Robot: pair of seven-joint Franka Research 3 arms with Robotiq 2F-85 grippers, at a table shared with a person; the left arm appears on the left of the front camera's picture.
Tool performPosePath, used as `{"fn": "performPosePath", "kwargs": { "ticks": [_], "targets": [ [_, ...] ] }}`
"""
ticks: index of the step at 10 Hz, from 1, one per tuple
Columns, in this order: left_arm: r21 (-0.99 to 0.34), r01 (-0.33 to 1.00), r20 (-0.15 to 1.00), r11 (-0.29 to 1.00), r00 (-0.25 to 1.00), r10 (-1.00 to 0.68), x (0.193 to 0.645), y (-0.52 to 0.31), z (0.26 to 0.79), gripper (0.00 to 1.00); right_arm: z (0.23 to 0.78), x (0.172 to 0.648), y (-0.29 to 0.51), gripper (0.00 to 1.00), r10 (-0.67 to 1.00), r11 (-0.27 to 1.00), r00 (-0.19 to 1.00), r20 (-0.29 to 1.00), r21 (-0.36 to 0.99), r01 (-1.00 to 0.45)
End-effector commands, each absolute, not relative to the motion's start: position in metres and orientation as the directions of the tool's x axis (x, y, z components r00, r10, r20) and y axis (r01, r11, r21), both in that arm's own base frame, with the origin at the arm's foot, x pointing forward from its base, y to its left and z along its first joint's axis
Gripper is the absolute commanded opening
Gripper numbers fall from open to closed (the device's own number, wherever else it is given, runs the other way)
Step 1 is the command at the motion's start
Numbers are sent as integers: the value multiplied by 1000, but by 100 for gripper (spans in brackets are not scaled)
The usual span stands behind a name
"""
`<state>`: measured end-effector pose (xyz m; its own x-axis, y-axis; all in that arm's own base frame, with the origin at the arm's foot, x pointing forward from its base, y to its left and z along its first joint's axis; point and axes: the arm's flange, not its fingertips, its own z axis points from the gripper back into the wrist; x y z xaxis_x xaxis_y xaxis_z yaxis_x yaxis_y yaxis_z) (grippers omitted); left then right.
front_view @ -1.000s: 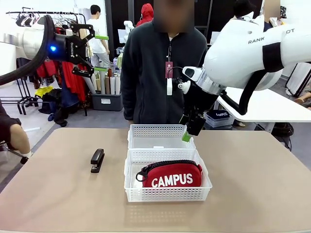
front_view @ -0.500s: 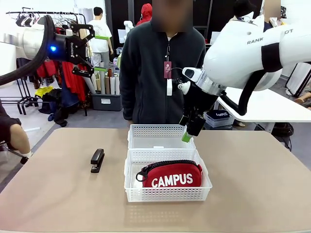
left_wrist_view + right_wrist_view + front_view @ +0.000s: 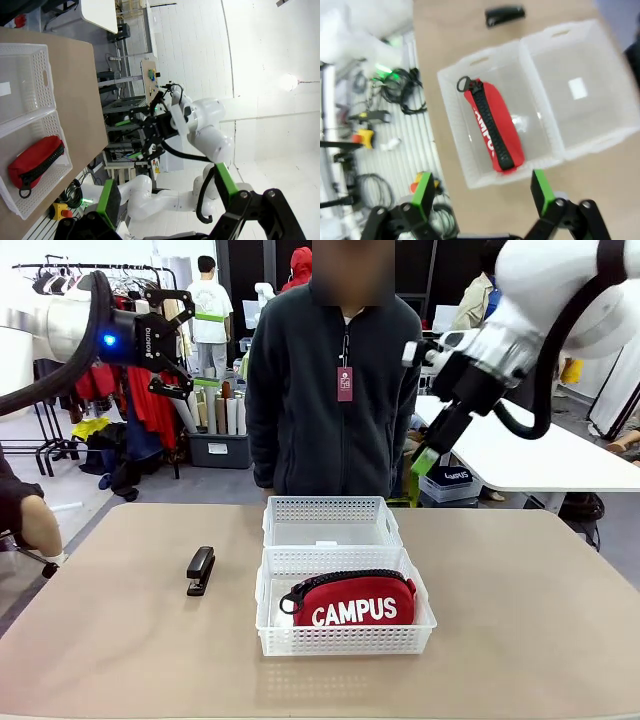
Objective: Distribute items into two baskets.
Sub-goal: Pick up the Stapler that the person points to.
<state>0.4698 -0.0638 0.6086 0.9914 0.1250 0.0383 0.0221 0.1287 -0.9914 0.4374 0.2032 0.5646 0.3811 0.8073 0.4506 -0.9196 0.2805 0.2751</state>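
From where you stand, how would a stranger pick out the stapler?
Start at the tan table, where two white lattice baskets sit end to end in the middle. Look to their left, on the bare tabletop: the stapler lies there alone. It is small, black and slim, outside both baskets, unlike the red CAMPUS pouch inside the nearer basket.

Arms glossy white: left arm [image 3: 45,320] w/ black cable & blue LED, right arm [image 3: 560,280] w/ black band. Black w/ green pads: left gripper [image 3: 203,350], right gripper [image 3: 482,192]. The person [image 3: 320,410] wears dark zip fleece, maroon tag [image 3: 345,383].
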Motion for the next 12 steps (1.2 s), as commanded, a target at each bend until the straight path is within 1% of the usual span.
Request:
{"fn": "performPosePath", "kwargs": {
  "ticks": [1, 2, 4, 7, 10, 11, 12],
  "targets": [
    [-991, 24, 40, 128, 991, 125, 469, -63, 610, 100, 584, 452, 181, 100, 708, 416, 567, 421, 401, -816],
    [-991, 24, 40, 128, 991, 125, 469, -63, 610, 100, 590, 457, 162, 100, 665, 481, 641, 383, 436, -761],
    [-991, 24, 40, 128, 991, 125, 469, -63, 610, 100, 599, 471, 116, 100, 522, 535, 762, 383, 549, -642],
    [-991, 24, 40, 128, 991, 125, 469, -63, 610, 100, 591, 482, 50, 100, 240, 505, 879, 413, 720, -476],
    [-991, 24, 40, 128, 991, 125, 469, -63, 610, 100, 580, 485, 14, 100, 12, 436, 906, 423, 814, -385],
    [-991, 24, 40, 128, 991, 125, 469, -63, 610, 100, 578, 488, 7, 100, -16, 416, 897, 442, 819, -396],
    [-991, 24, 40, 128, 991, 125, 469, -63, 610, 100, 581, 490, 4, 100, 99, 462, 907, 408, 789, -405]
  ]
}}
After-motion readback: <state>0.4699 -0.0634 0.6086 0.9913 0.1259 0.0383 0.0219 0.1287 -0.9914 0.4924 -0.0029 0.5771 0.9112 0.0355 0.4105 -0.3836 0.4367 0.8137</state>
